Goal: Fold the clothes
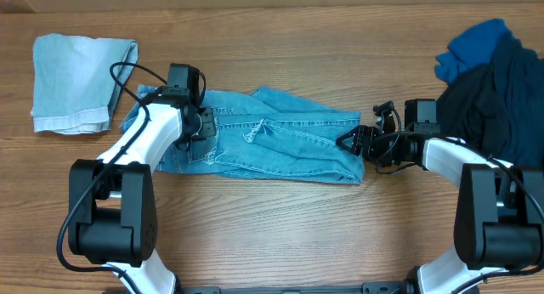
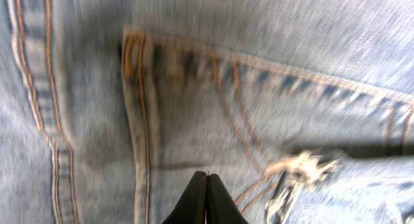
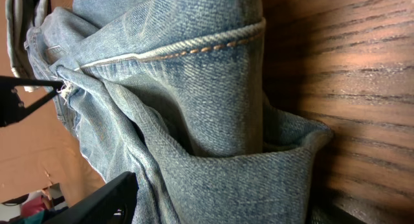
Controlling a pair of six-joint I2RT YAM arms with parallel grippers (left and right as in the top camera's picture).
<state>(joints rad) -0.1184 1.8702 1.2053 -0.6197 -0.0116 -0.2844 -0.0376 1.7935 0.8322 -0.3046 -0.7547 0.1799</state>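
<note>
The jeans [image 1: 280, 145] lie flat across the middle of the table [image 1: 272, 243], with their length going from left to right. The right end is folded in thick layers and reaches almost to the right gripper [image 1: 350, 143].

The left arm rises from its base at the near left. It bends toward the far side and then turns right, so the left gripper [image 1: 204, 132] is over the left part of the jeans. In the left wrist view its two fingers [image 2: 207, 198] are pressed together with no gap between them, and they point down at a stitched pocket [image 2: 259, 120] with orange seams. I cannot tell if any cloth is pinched between the tips.

The right arm starts at the near right and stretches to the left, low over the wood. Its gripper is at the right end of the jeans. In the right wrist view the right gripper [image 3: 97, 132] is spread apart. One finger is at the bottom left, the other is at the bottom right, and folded denim [image 3: 194, 120] fills the space between them. The fingers are not closed on it.

A paler denim piece [image 1: 81, 81] lies folded at the far left, right beside the jeans. At the far right there is a pile of soft garments, with royal-blue cloth [image 1: 476, 46] on the far side and black cloth [image 1: 489, 111] nearer. The pile is just beside the right arm.
</note>
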